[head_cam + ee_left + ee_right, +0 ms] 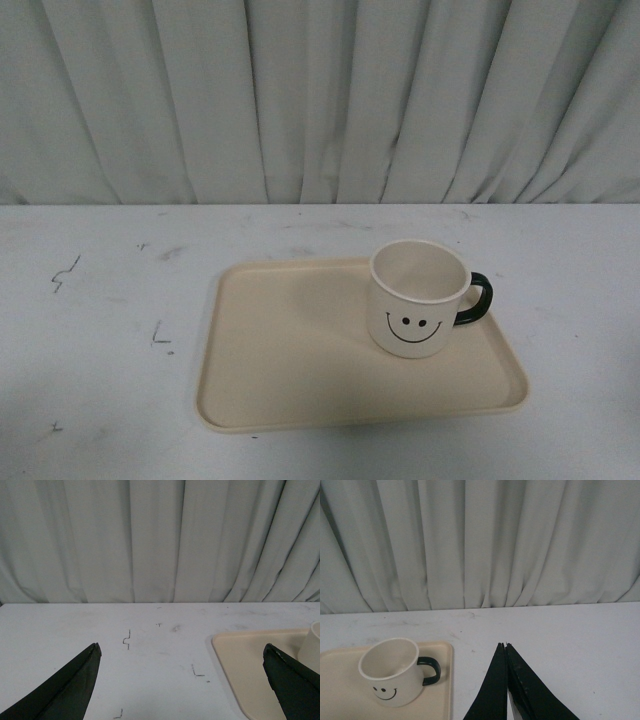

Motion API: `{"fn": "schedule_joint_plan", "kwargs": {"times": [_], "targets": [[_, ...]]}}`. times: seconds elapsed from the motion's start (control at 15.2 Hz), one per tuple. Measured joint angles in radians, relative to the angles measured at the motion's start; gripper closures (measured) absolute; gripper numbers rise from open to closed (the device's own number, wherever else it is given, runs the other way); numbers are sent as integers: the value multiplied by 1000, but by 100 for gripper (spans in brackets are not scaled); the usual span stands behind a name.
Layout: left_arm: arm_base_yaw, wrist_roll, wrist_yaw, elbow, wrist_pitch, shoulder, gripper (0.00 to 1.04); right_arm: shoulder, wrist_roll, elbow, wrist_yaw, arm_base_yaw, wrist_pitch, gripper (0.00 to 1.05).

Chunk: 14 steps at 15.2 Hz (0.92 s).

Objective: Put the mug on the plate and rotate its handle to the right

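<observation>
The mug stands upright on the plate, toward the plate's far right corner, its smiley face turned to the near side. The handle sticks out to the right, reaching just over the plate's right rim. Judging from that, both parts of the job look finished: the mug is on the plate and the handle points right. Nothing seems left except for the arms to keep clear.

Neither arm shows in the front view. The left pincer is released, its 2 dark fingers spread wide apart with nothing between them; it hangs over bare surface to the left of the plate, with the plate's corner and a sliver of the mug showing at the edge of its view. The right pincer is clenched, its 2 fingers pressed together at the tips and gripping nothing; it sits to the right of the plate, well apart from the mug and the handle.

The surface is a pale grey-white tabletop, scuffed in places, with several small dark pen-like marks on its left half and a few faint smudges nearer the far edge. Apart from the plate and mug, I see nothing else on it. Behind it, along the far edge, a pale grey-white curtain hangs in loose vertical folds and closes off the whole background.
</observation>
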Motion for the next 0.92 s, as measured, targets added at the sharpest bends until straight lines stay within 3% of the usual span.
{"fn": "schedule_joint_plan", "kwargs": {"times": [0.13, 0.39, 0.92], "targets": [[0, 0, 0, 0, 0, 0, 7, -104, 0, -31, 0, 0, -72, 103], [0, 0, 0, 0, 0, 0, 7, -144, 0, -72, 0, 0, -56, 103], [0, 0, 0, 0, 0, 0, 7, -412, 1, -74, -1, 0, -315, 103]]}}
